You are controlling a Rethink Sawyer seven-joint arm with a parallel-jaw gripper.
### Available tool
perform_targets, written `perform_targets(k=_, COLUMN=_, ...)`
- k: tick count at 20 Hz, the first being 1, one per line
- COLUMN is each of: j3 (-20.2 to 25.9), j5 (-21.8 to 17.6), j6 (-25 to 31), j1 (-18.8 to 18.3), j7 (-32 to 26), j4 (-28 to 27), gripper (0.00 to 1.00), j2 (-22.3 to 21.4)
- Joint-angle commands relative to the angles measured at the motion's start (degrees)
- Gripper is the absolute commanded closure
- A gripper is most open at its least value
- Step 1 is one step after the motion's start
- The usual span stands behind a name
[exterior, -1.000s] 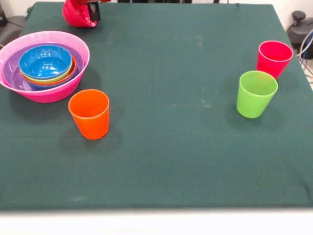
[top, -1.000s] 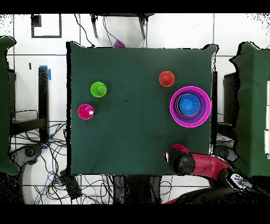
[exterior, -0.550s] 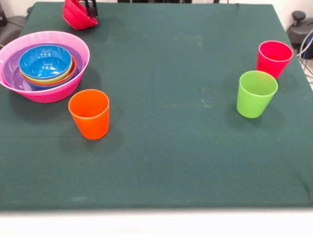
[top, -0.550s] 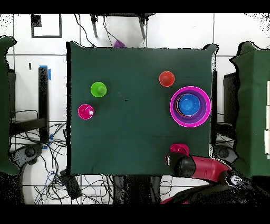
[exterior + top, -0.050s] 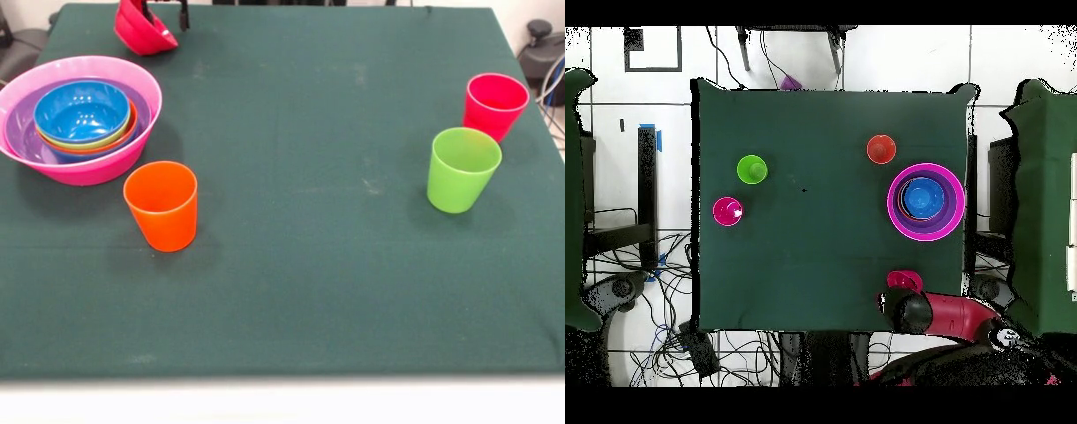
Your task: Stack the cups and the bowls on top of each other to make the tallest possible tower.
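Observation:
A red-pink bowl (image 5: 141, 31) lies tilted at the table's far left corner, seen in the overhead view as the red-pink bowl (image 5: 905, 281) just off the arm's end. My gripper (image 5: 166, 11) is open over it, one finger inside the bowl and one just right of its rim. The tower (image 5: 88, 168) is a pink bowl holding purple, orange, green and blue bowls (image 5: 81, 110). In front of the tower stands an orange cup (image 5: 161, 205). A lime green cup (image 5: 462, 170) and a red-pink cup (image 5: 494, 106) stand upright at the right.
The dark green cloth (image 5: 309, 265) covers the table. The arm (image 5: 950, 315) reaches in over the table's bottom right edge in the overhead view. Cables lie on the floor around the table. Other green tables (image 5: 1045, 200) stand at both sides.
The gripper's fingers have spread apart at the red-pink bowl's rim. The bowl has shifted slightly and now shows clear of the arm in the overhead view. The cups and tower stayed put.

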Motion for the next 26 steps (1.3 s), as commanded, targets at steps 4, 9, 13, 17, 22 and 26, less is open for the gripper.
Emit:
perform_targets(k=4, j3=2.3, j5=1.7, j6=1.4, j1=3.0, j7=6.6, j4=-5.9, gripper=0.0, j2=0.3)
perform_targets(k=9, j3=1.9, j5=2.0, j6=2.3, j1=3.6, j7=6.5, j4=-5.6, gripper=0.0, j2=-0.8)
perform_targets(k=13, j3=0.7, j5=0.9, j6=2.1, j1=4.8, j7=5.8, j4=-6.6, gripper=0.0, j2=-1.2)
perform_targets(k=17, j3=-1.0, j5=-0.8, j6=1.3, j1=6.4, j7=5.1, j4=-8.0, gripper=0.0, j2=-1.0)
perform_targets(k=22, j3=-0.9, j5=-1.0, j6=2.2, j1=6.3, j7=3.0, j4=-9.1, gripper=0.0, j2=-1.6)
perform_targets(k=26, j3=-0.5, j5=-1.5, j6=2.6, j1=5.8, j7=1.7, j4=-9.8, gripper=0.0, j2=-1.9)
